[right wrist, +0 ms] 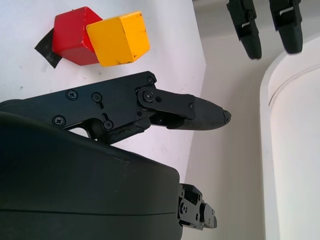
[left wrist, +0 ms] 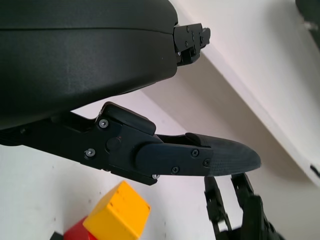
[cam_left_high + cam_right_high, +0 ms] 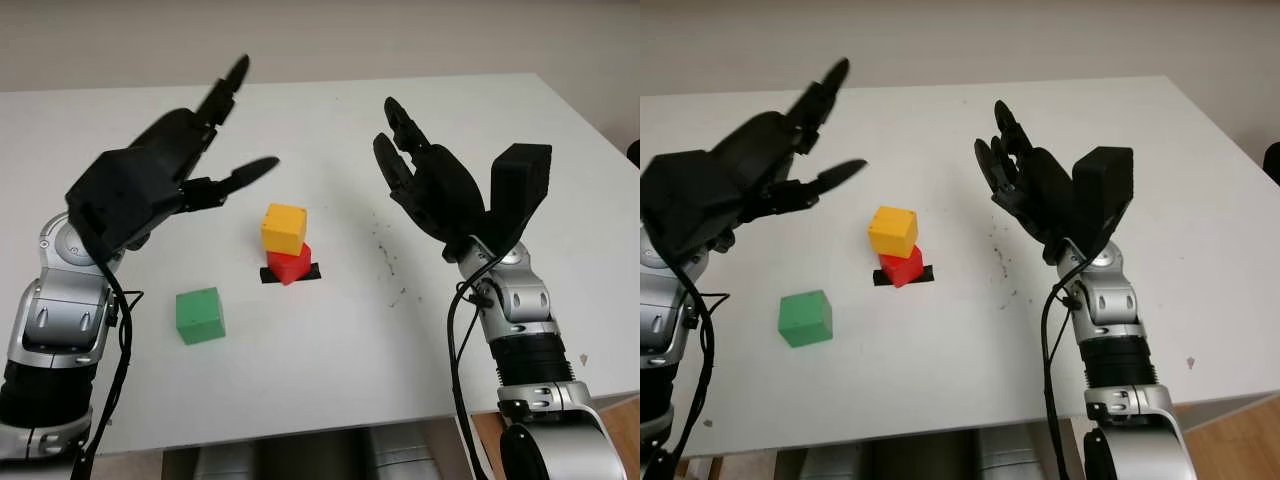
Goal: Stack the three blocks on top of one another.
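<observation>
The yellow block [image 3: 284,228] sits on top of the red block [image 3: 290,265], skewed and overhanging toward the robot's left, so the 2-block stack looks tilted. The red block stands on a small black tape patch [image 3: 314,272] stuck to the white bench [image 3: 330,370], approx. mid-bench. The green block [image 3: 200,315] lies alone on the bench, nearer the robot and to the left of the stack, well apart from it, upright and flat.

Left hand [image 3: 170,165] is raised above the bench, up and left of the stack, holding nothing; its fingers [image 3: 250,172] are stretched wide, one pointing toward the far edge and one reaching toward the stack w/o touching it. In the left wrist view one finger [image 2: 200,157] crosses above the yellow block [image 2: 118,214] with a gap between them.

Right hand [image 3: 430,185] is raised on the other side of the stack, palm turned toward the blocks, fingers [image 3: 400,125] extended upward and wide, holding nothing. In the right wrist view its finger [image 1: 185,112] lies clear of the yellow block [image 1: 119,38] and red block [image 1: 74,36].

Dark specks [image 3: 385,255] dot the bench btw. the stack and the right hand; they may be crumbs or marks, hard to tell. Neither hand touches any block.
</observation>
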### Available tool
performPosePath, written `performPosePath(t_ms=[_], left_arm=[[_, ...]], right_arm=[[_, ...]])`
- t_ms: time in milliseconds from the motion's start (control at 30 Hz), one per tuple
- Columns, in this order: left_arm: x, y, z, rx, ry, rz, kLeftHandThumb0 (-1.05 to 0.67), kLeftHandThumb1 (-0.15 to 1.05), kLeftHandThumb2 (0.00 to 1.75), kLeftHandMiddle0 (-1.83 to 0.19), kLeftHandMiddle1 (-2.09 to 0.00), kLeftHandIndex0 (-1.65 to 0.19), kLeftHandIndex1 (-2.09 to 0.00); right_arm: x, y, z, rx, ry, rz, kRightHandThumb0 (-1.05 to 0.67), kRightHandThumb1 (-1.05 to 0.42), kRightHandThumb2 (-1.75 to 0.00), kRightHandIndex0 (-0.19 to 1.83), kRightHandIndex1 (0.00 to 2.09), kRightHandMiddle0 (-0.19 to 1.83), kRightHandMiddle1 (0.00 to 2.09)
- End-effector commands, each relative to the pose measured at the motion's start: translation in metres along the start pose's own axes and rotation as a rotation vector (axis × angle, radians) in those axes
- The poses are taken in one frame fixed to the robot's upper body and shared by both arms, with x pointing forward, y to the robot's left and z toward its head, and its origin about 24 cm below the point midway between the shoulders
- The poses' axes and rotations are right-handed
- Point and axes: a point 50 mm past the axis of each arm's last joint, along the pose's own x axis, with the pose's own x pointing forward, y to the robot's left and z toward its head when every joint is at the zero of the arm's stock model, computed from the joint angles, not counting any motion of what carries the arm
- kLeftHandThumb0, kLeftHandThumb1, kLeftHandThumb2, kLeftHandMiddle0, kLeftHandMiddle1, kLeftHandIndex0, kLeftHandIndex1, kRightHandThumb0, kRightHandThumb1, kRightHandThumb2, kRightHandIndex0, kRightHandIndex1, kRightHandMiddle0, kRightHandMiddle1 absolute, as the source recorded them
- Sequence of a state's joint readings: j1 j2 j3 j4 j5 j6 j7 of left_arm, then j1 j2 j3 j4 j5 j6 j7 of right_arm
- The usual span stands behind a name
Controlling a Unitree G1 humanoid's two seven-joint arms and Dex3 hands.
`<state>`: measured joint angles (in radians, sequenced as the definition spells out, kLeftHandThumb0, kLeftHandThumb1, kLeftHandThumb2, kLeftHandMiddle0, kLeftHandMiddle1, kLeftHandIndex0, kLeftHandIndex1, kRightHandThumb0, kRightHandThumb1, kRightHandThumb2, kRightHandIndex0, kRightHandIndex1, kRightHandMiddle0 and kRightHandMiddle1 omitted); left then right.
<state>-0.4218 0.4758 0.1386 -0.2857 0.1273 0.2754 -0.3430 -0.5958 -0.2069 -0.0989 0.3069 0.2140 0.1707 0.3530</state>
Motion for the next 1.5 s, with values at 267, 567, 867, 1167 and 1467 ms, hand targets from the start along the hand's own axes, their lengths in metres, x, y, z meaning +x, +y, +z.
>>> performPosePath(t_ms=[267, 567, 867, 1167, 1467], left_arm=[[-0.050, 0.023, -0.001, 0.276, 0.087, 0.057, -0.74, 1.05, 0.12, -0.18, -0.11, -0.20, -0.20], [-0.083, 0.039, 0.009, 0.470, 0.236, -0.090, -0.77, 1.04, 0.08, -0.11, -0.05, -0.26, -0.18], [-0.096, 0.032, 0.011, 0.616, 0.328, -0.230, -0.84, 1.05, 0.11, -0.03, -0.04, -0.20, -0.08], [-0.097, 0.016, 0.003, 0.598, 0.372, -0.259, -0.85, 1.05, 0.09, 0.05, -0.04, -0.12, -0.04], [-0.105, -0.004, -0.016, 0.552, 0.438, -0.314, -0.85, 1.02, 0.06, 0.11, -0.04, -0.06, -0.03]], right_arm=[[-0.010, -0.011, 0.003, 0.042, -0.043, -0.048, -0.67, -1.05, -0.71, -0.19, 0.00, -0.19, 0.00], [-0.012, -0.014, 0.006, 0.036, -0.039, -0.050, -0.66, -1.05, -0.68, -0.19, 0.00, -0.19, 0.00], [-0.010, -0.012, 0.006, 0.024, -0.034, -0.049, -0.67, -1.05, -0.67, -0.19, 0.00, -0.19, 0.00], [-0.011, -0.012, 0.005, 0.037, -0.034, -0.049, -0.66, -1.05, -0.69, -0.19, 0.00, -0.19, 0.00], [-0.013, -0.014, 0.007, 0.019, -0.032, -0.043, -0.66, -1.05, -0.67, -0.19, 0.00, -0.19, 0.00]])
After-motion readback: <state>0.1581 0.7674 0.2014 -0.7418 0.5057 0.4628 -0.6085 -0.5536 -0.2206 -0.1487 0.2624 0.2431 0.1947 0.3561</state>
